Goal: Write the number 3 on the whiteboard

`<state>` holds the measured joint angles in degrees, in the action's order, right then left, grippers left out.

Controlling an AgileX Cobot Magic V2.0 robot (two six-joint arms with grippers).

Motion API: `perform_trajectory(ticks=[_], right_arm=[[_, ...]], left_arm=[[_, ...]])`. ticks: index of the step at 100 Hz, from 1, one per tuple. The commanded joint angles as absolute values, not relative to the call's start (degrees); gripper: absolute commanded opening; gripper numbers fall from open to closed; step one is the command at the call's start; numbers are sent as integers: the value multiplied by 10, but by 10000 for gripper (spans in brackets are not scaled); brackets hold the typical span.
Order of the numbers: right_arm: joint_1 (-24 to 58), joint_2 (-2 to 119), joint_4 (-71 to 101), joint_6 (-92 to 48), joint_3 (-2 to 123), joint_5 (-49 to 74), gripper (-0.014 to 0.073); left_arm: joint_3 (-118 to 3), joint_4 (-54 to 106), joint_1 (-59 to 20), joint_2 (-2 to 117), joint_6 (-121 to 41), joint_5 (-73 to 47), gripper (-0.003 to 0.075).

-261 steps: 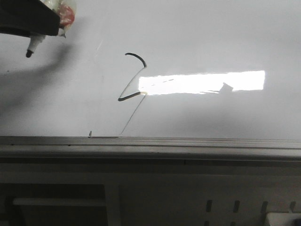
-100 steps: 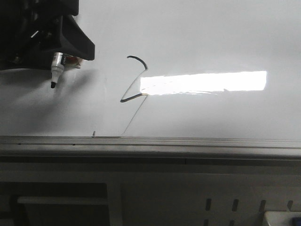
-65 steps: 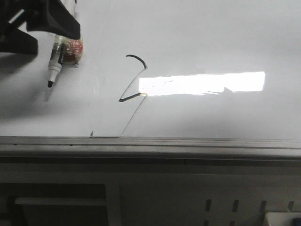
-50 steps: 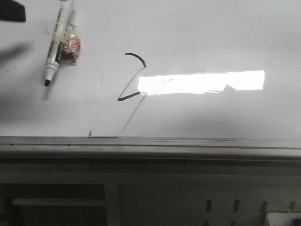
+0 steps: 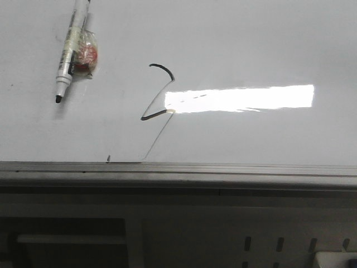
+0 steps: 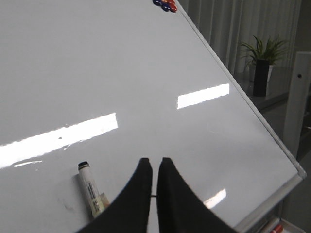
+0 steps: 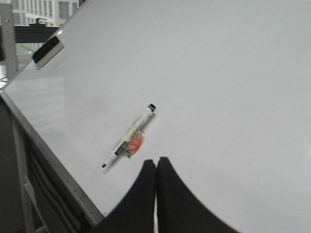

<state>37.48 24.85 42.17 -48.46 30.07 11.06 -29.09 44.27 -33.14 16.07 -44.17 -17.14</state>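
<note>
The whiteboard (image 5: 251,44) fills the front view, with a grey frame rail (image 5: 178,167) along its near edge. The number 3 (image 5: 162,67) is a thin black scrawl: a dark arc above, a small hook midway and faint slanted lines joining them. A white marker (image 5: 71,47) with a red-and-clear tag lies loose on the board to the left of it, tip towards the rail. It also shows in the left wrist view (image 6: 90,190) and the right wrist view (image 7: 130,136). My left gripper (image 6: 155,160) is slightly open and empty, above the board beside the marker. My right gripper (image 7: 156,161) is shut and empty. Neither gripper shows in the front view.
A bright rectangular light reflection (image 5: 240,99) lies right of the scrawl. A tiny black speck (image 5: 108,158) sits near the rail. An eraser (image 7: 47,52) rests at one far board corner, coloured magnets (image 6: 165,5) at another. A potted plant (image 6: 262,63) stands beyond the board.
The left gripper carried the marker over the board's left side, let it go there and withdrew out of the front view. The marker now lies loose.
</note>
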Motion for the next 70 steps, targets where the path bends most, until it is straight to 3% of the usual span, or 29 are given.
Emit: perform_trajectory(ticks=[1, 23, 70], right_arm=[[372, 212, 426, -485, 250, 10, -63], [372, 149, 426, -485, 162, -18, -64], [372, 146, 426, -485, 120, -19, -64]], left_arm=[[-277, 433, -332, 123, -440, -173, -20], [-238, 437, -332, 59, -440, -205, -20], [-238, 439, -332, 57, -440, -214, -20]])
